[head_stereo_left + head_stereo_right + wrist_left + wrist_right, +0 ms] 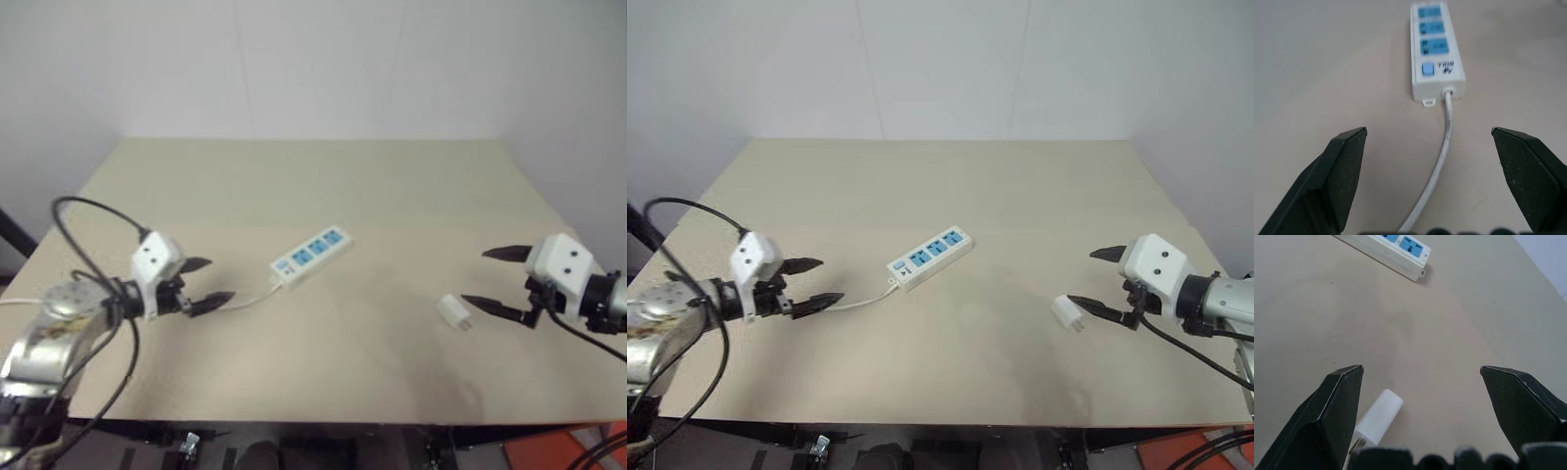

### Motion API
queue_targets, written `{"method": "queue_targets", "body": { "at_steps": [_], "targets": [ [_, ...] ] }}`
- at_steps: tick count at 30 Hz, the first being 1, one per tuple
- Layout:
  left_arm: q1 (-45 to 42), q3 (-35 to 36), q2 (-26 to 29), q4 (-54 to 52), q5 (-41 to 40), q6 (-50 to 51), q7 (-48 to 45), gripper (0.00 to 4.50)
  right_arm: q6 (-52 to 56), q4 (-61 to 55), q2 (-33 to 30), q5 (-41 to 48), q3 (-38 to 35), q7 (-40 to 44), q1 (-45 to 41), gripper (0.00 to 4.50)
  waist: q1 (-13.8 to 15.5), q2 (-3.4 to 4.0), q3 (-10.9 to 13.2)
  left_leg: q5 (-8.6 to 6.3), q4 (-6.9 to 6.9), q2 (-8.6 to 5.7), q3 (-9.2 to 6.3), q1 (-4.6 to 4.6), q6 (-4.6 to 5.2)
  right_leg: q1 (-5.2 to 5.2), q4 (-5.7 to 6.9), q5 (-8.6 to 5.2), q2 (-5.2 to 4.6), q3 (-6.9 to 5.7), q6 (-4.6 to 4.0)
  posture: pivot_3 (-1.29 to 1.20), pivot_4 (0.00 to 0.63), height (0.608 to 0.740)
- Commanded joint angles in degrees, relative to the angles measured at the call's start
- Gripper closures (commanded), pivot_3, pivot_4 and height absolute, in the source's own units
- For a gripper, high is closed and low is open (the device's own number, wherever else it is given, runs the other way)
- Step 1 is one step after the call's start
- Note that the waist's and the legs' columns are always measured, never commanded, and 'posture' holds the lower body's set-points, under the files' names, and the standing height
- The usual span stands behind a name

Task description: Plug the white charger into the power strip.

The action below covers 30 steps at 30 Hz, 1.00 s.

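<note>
Right eye view: the white charger (1067, 312) lies on the desk (1019, 196) just beside the right end effector (1097, 279), fingers spread wide and empty; the power strip (930, 258) lies diagonally mid-desk, cord end toward the left end effector (813, 284), also wide apart

The left hand (203, 284) reaches in from the near left, its two black fingers (1339, 169) spread wide and pointing right, holding nothing. The right hand (495, 279) reaches in from the near right, fingers (1334, 401) likewise apart, pointing left, empty.
</note>
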Motion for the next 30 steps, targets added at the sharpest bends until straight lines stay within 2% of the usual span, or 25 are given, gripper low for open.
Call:
{"method": "queue_targets", "body": {
  "at_steps": [1, 9, 12, 17, 24, 29, 30],
  "targets": [
    [-4.71, -4.59, -2.06, 3.72, 1.97, 2.53, 0.36, 0.02, -1.42, -0.65, 0.07, 0.32, -0.49, -0.44, -1.03, 0.00, 0.06, 0.00, 0.00, 0.00, 0.00, 0.00, 0.00, 0.00, 0.00, 0.00, 0.00, 0.00, 0.00, -0.01, 0.00, 0.00, 0.150, 0.740],
    [-10.73, -14.19, -7.86, 11.94, 9.14, 2.81, 1.51, 0.02, -1.03, -2.19, 0.24, 0.68, -1.55, -0.96, 0.13, 0.00, -0.14, -0.01, 0.00, 0.00, 0.03, -0.02, -0.02, -0.02, 0.00, 0.00, 0.01, 0.00, 0.00, 0.01, 0.01, 0.00, 0.150, 0.740],
    [-12.31, -17.37, -9.93, 16.84, 13.56, 1.69, 3.98, 0.64, -0.90, -2.71, 0.37, 0.77, -1.97, -1.21, 0.82, 0.00, -0.02, -0.01, 0.00, 0.00, 0.05, -0.02, -0.02, -0.01, 0.00, 0.01, 0.03, 0.01, 0.01, 0.02, 0.01, 0.00, 0.150, 0.740],
    [-12.53, -18.03, -12.85, 21.19, 16.11, -0.99, 5.19, 2.27, -0.65, -3.44, 0.38, 0.98, -2.44, -1.50, 1.60, 0.00, 0.33, 0.15, -0.10, 0.00, 0.06, -0.07, -0.02, 0.24, 0.00, 0.24, 0.06, 0.00, -0.03, 0.02, 0.03, 0.00, 0.150, 0.740],
    [-10.78, -16.03, -13.59, 19.43, 14.74, -3.07, 2.76, 4.40, -0.61, -3.62, 0.44, 1.09, -2.42, -1.74, 2.25, 0.00, 0.09, 0.17, -0.11, 0.00, 0.06, -0.06, 0.00, 0.40, 0.00, 0.32, 0.15, -0.01, -0.02, 0.06, 0.04, 0.00, 0.150, 0.740],
    [-6.27, -12.87, -11.14, 13.41, 11.16, -6.58, -2.91, 4.48, -0.57, -3.55, 0.54, 1.05, -1.91, -1.82, 1.97, 0.00, -0.25, 0.17, -0.11, 0.00, 0.05, -0.04, 0.02, 0.35, 0.00, 0.25, 0.11, -0.02, -0.02, 0.10, 0.05, 0.00, 0.150, 0.740],
    [-4.44, -12.15, -9.83, 11.69, 10.31, -7.97, -5.03, 4.21, -0.57, -3.56, 0.55, 1.11, -1.91, -1.77, 2.01, 0.00, -0.33, 0.17, -0.11, 0.00, 0.05, -0.04, 0.04, 0.32, 0.01, 0.22, 0.10, -0.02, -0.02, 0.12, 0.05, 0.00, 0.150, 0.740]
  ]
}}
